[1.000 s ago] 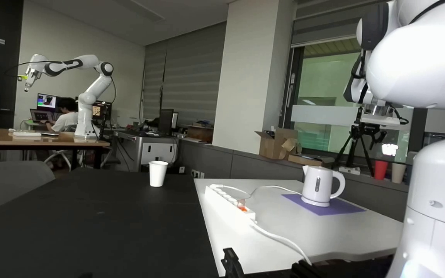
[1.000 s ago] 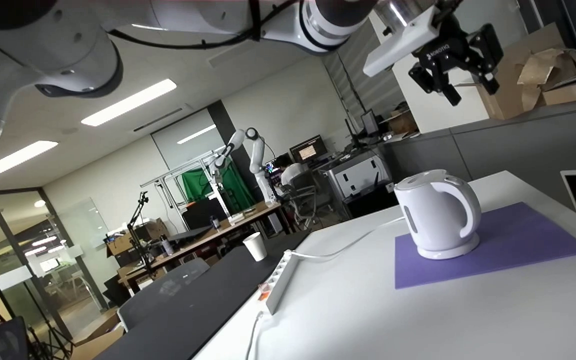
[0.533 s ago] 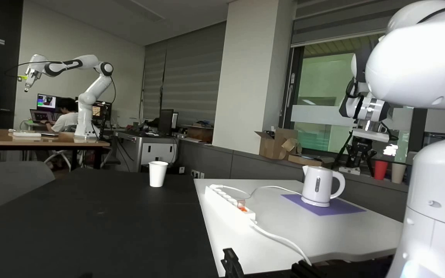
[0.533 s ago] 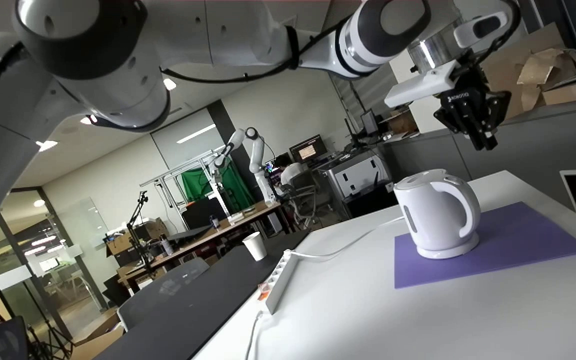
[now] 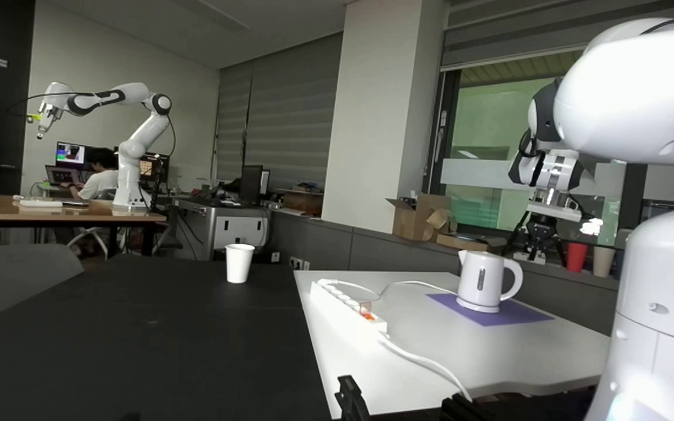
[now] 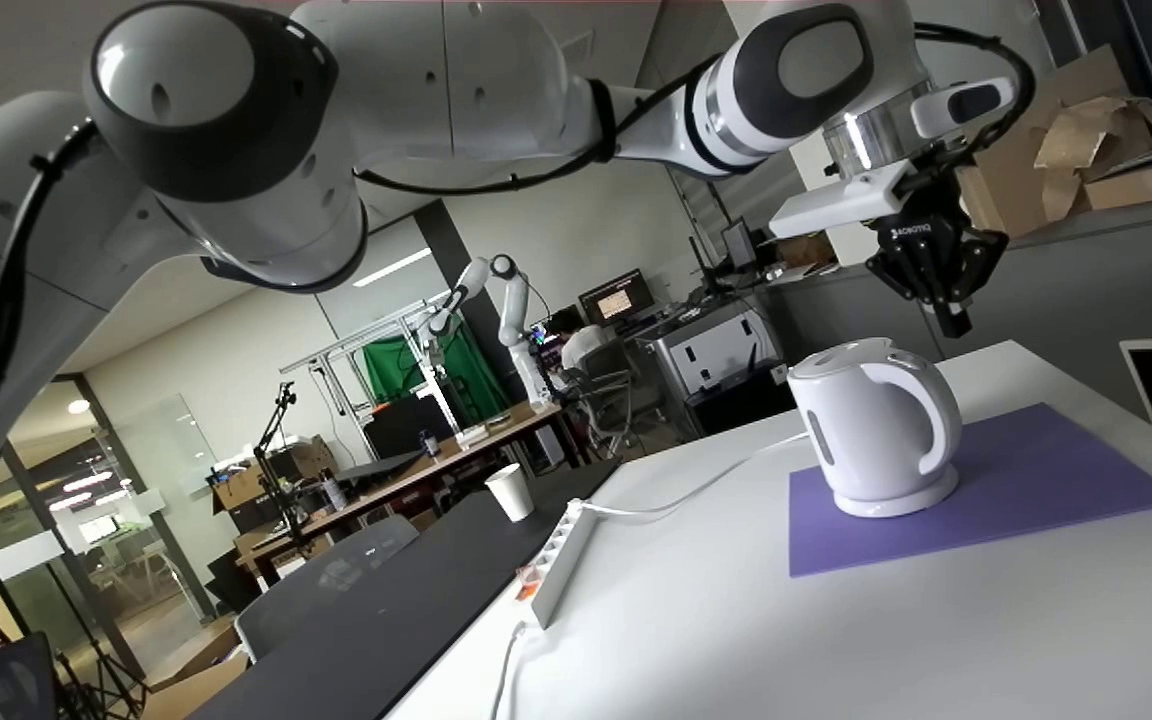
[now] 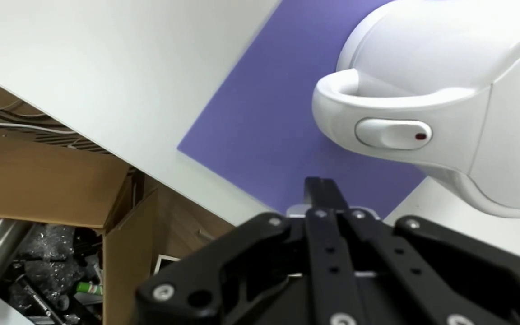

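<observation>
Gripper (image 6: pixel 952 322) now lower, closed, nearer kettle (image 6: pixel 864 435)

Pale pillar (image 5: pixel 372 117) between grey blinds (image 5: pixel 290 128) and window (image 5: pixel 489 134); black table (image 5: pixel 138 339) beside white table (image 5: pixel 489 356).

White tapered paper cup (image 5: pixel 239 264): upright on the black tabletop (image 5: pixel 150 351). White oblong plastic power strip (image 6: pixel 558 570), orange part (image 6: pixel 529 583) at one end: on the adjoining white tabletop (image 5: pixel 506 354). Open brown cardboard carton (image 5: pixel 408 223): on the grey window ledge (image 5: pixel 366 234). Red tapered cup (image 5: pixel 577 258) and beige tapered cup (image 5: pixel 604 262): side by side, same ledge. Grey chair (image 5: pixel 9 279) with curved back: beside the black tabletop.
</observation>
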{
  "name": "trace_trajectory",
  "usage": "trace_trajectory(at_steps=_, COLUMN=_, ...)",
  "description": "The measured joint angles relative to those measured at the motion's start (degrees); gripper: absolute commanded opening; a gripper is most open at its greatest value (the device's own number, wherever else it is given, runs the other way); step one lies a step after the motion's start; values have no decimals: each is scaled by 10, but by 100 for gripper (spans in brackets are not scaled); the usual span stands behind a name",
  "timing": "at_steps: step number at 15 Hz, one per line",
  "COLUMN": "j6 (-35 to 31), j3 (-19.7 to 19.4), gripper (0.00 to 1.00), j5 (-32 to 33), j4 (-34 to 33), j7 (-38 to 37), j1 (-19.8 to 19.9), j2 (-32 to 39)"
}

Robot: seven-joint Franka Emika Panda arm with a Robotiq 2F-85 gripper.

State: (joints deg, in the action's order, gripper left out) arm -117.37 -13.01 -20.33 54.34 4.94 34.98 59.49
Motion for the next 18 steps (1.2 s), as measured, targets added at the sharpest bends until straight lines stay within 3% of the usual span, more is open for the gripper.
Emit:
trace_trajectory(at_steps=10, j6=3, j3=0, gripper=0, j5=0, j4=1, j7=1, j1=0, j2=3)
trace_trajectory(at_steps=18, j6=55, j3=8, gripper=0, j5=-9, j4=3, j7=2, j1=8, j2=5)
